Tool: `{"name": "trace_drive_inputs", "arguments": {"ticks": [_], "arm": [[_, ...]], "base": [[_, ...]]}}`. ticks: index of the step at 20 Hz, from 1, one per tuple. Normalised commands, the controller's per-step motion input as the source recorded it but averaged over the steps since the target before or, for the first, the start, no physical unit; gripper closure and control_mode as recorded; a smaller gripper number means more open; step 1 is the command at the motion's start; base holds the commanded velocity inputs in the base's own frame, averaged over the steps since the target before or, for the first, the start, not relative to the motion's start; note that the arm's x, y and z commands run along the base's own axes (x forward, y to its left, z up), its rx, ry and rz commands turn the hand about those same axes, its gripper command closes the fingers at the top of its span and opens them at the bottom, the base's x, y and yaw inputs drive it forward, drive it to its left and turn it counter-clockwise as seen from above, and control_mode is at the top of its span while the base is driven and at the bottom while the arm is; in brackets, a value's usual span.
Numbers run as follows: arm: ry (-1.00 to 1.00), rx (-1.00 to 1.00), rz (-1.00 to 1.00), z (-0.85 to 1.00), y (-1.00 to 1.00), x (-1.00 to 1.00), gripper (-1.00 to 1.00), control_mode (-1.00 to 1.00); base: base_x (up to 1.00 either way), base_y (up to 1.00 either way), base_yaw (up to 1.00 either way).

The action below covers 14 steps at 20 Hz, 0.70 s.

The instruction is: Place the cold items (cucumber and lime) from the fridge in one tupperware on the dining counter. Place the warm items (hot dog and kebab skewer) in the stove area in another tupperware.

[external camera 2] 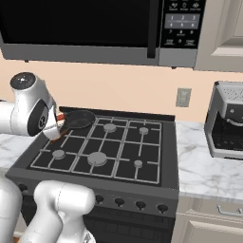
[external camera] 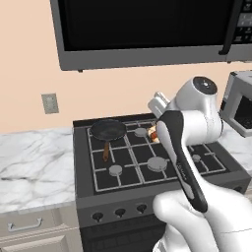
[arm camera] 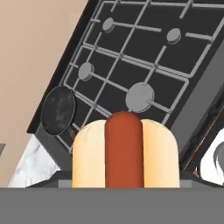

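Hot dog [arm camera: 125,151] fills the lower centre of the hand view, tan bun with the red sausage on top, lifted above the stove [arm camera: 144,57]; in the left base view a sliver of it is seen at centre, behind the arm's wrist. The tool is judged to be shut on the hot dog, with its fingertips showing on both sides of the bun. A pan [external camera: 108,130] sits on the rear left burner. No tupperware is seen nearby, so a carry is probably needed. A soft, rounded bun could be squeezed out of the grip during a fast swing, or knocked against the pan.
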Motion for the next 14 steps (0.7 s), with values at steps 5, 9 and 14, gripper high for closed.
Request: {"name": "trace_drive_inputs", "arguments": {"ticks": [5, 9, 14], "arm": [[-0.03, 0.00, 0.03, -0.01, -0.23, -0.31, 1.00, -1.00], [-0.10, 0.03, -0.01, -0.03, -0.23, -0.63, 1.00, -1.00], [0.00, 0.05, -0.01, 0.00, -0.21, -0.30, 1.00, -1.00]], "base": [[0.00, 0.00, 0.00], [0.00, 0.00, 0.00], [0.00, 0.00, 0.00]]}}
